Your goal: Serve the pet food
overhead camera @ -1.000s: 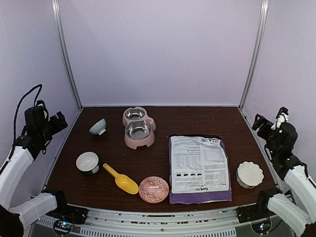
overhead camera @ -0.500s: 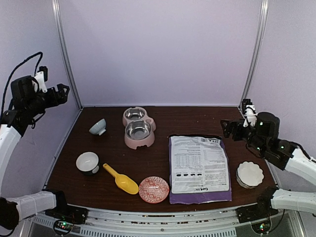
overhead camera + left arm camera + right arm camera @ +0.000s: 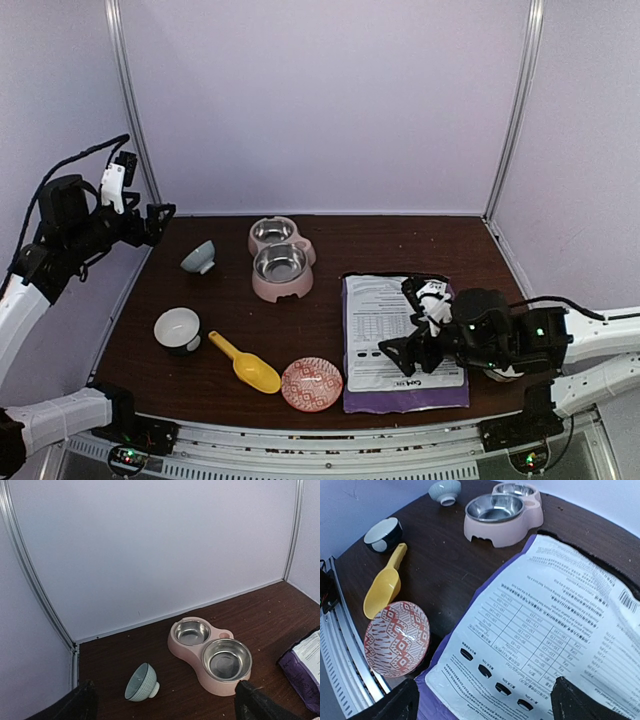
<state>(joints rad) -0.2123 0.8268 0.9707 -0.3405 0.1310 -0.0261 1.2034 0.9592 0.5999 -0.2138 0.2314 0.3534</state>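
Kibble is not visible; I judge it is inside the pet food bag (image 3: 375, 310), which lies flat with its white back up. The right gripper (image 3: 400, 320) hovers over the bag's middle, jaws wide apart, holding nothing. The left gripper (image 3: 152, 222), well to the far left of the bag, is also spread and empty.

A pinch could catch only the upper sheet and slip. A lift from the wrong end could pour pellets onto the table (image 3: 330, 240). The red patterned dish (image 3: 311, 384) sits just beside the bag's near left corner, so dragging the bag may push it. The bag's near edge is close to the table front. Free room lies left of the bag, toward the pink double feeder (image 3: 280, 258), and beyond its far edge.
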